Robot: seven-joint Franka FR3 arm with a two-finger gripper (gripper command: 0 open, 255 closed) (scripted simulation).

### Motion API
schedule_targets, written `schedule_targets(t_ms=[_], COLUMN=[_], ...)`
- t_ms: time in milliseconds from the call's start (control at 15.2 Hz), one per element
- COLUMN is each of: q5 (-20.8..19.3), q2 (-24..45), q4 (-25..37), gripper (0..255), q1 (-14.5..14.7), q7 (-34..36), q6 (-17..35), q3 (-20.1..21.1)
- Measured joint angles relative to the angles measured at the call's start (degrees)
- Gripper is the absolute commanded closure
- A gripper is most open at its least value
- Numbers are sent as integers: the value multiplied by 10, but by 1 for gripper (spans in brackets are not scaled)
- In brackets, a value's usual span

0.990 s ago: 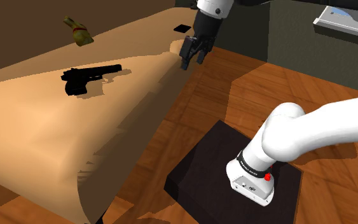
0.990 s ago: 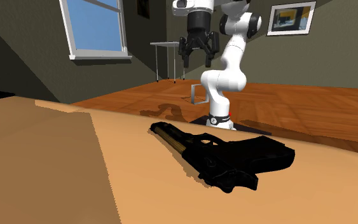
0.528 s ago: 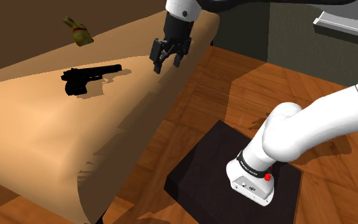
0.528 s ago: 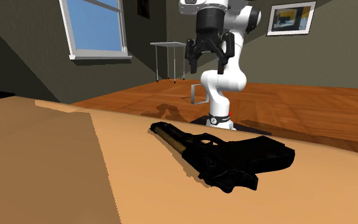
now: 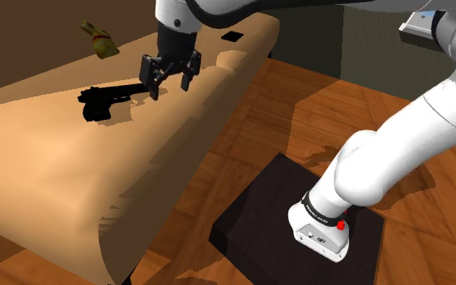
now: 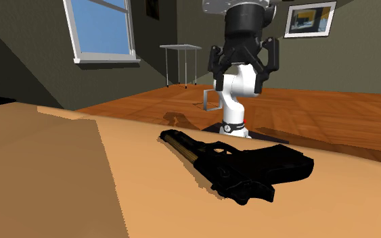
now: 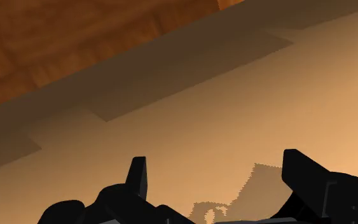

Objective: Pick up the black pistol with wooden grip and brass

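Black pistol with a brass-coloured strip along its barrel (image 5: pixel 108 99) (image 6: pixel 250 165) is lying flat on its side on the broad tan padded surface (image 5: pixel 48 170) (image 6: pixel 60 182) (image 7: pixel 247 108), well in from that surface's edges, and nothing is touching it. In the second exterior view its grip is looking black rather than wooden.

The all-black two-finger gripper (image 5: pixel 168 87) (image 6: pixel 238 82) (image 7: pixel 219 172) is hanging in the air above the tan surface, over the part of it nearer the stand, with its fingers pointing down at the surface. Its fingers (image 7: pixel 138 170) are standing wide apart with nothing between them, and they are not touching the tan surface or the pistol on it. In the wrist view the pistol's jagged shadow is falling on the tan surface just under the fingers.

A small olive-yellow object (image 5: pixel 99 40) is sitting at the far side of the tan surface from the stand, and a small flat black square (image 5: pixel 232 36) is lying at another far corner of it. The dark box stand (image 5: pixel 266 210) is sitting on the brown wooden floor (image 5: pixel 291 113) (image 6: pixel 317 115) beside the tan surface, with the white arm (image 5: pixel 380 170) reaching from it over that surface
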Motion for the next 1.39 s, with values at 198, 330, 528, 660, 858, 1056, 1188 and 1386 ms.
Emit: schedule_targets(t_ms=[198,330,528,660,858,1056,1188,1386], q5=[-26,-49,-89,-116,-151,-160,-163,-166], q2=[62,106,176,222,283,299,303,307], q4=[50,90,157,206,279,279,270,251], gripper=[0,0,0,0,0,0,0,0], q1=[3,9,26,40,64,68,70,68], q7=[36,65,110,135,165,171,175,176], q6=[13,16,15,9,-8,7,18,41], q3=[22,36,54,60,63,61,61,59])
